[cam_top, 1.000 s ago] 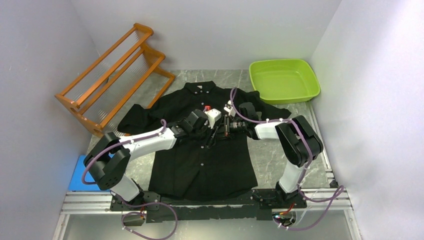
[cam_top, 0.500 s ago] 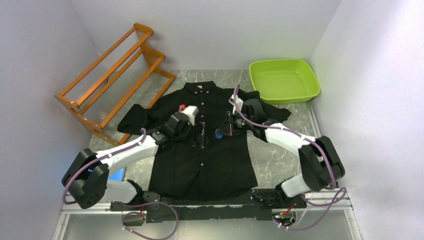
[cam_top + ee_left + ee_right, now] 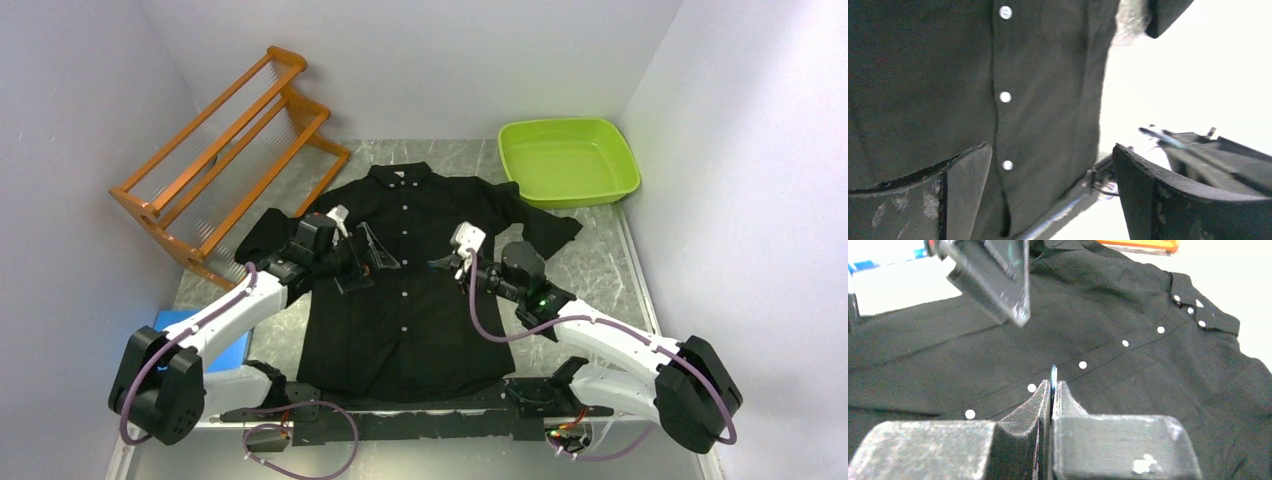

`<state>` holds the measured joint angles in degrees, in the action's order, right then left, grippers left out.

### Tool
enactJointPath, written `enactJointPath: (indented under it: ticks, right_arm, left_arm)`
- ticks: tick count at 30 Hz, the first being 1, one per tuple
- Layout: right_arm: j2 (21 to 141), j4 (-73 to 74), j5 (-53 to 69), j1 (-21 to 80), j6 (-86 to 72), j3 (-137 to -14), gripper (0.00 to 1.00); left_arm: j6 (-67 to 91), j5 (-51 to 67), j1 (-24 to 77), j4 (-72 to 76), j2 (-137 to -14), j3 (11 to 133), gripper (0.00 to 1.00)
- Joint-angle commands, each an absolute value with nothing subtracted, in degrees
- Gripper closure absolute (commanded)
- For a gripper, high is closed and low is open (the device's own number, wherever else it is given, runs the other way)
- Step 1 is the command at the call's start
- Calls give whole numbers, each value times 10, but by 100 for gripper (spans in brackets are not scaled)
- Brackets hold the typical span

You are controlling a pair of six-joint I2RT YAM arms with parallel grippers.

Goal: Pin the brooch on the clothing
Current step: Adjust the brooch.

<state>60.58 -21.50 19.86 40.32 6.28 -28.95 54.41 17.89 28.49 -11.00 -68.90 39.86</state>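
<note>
Grey marbled worktop, with a matte black shirt spread flat at its middle.
We see the left fingers gaping wide and empty. The right fingers pinch a thin blue brooch. Both arms have drawn apart since before.

Only a thin blue sliver pokes out above the pressed-together fingers of the right tool. The rest is pinched out of sight, too little to tell what it is, and from above it is too small to make out. The left wrist view is soft, its right side washed out white, and both fingers of the left tool run off the bottom edge. The left arm covers part of the shirt sleeve and of a blue block on the counter.
</note>
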Motion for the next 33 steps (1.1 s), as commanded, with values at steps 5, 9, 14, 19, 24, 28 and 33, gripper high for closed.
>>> enactJointPath:
  ticks: [5, 9, 14, 19, 24, 28, 33]
  right_arm:
    - [552, -293, 167, 474, 305, -256, 100]
    - [510, -335, 127, 531, 419, -209, 100]
    - [486, -346, 96, 605, 629, -155, 100]
    - [493, -414, 34, 654, 707, -129, 100]
    - [523, -475, -33, 697, 814, -117, 100]
    - [567, -536, -64, 721, 872, -107, 100]
    - [574, -548, -70, 729, 871, -110, 100]
  left_arm:
    - [684, 288, 265, -132, -647, 442, 11]
    - [744, 351, 265, -40, -650, 416, 14]
    - [779, 388, 266, 18, -660, 409, 19]
    - [765, 391, 276, -7, -659, 436, 29]
    - [754, 389, 305, -12, -671, 446, 44]
    - [758, 397, 320, 21, -690, 442, 50]
    - [781, 409, 326, 88, -688, 416, 56]
